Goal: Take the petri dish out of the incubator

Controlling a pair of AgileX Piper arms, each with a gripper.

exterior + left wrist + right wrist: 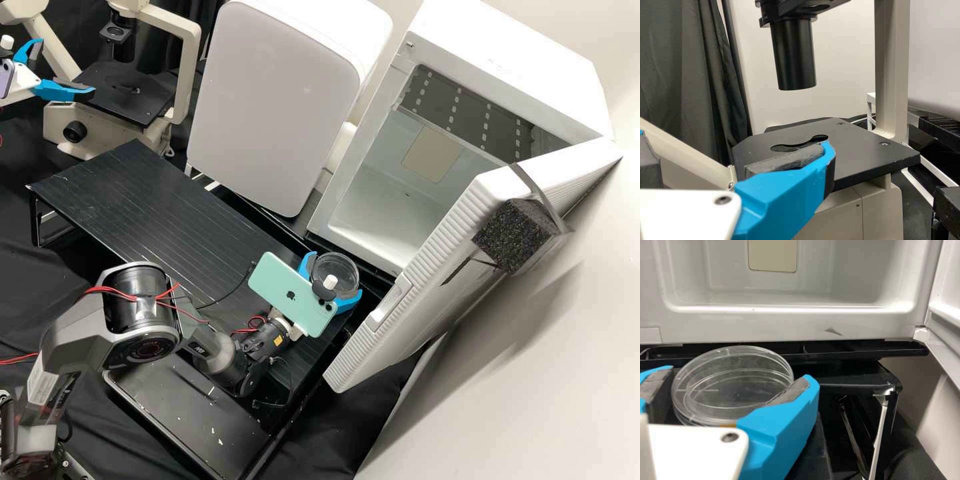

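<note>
Outside one incubator (527, 60), the right gripper (337, 273) clasps one petri dish (735, 385); the left gripper (67, 67) gapes.

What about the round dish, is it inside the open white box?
No, the dish is between the fingers of the right gripper, outside the box.

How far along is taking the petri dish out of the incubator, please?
Removal looks done: the petri dish is outside the incubator, before its opening. In hand: the right gripper holds it between its fingers. Left, probably: setting it down and closing the door, which stands open.
</note>
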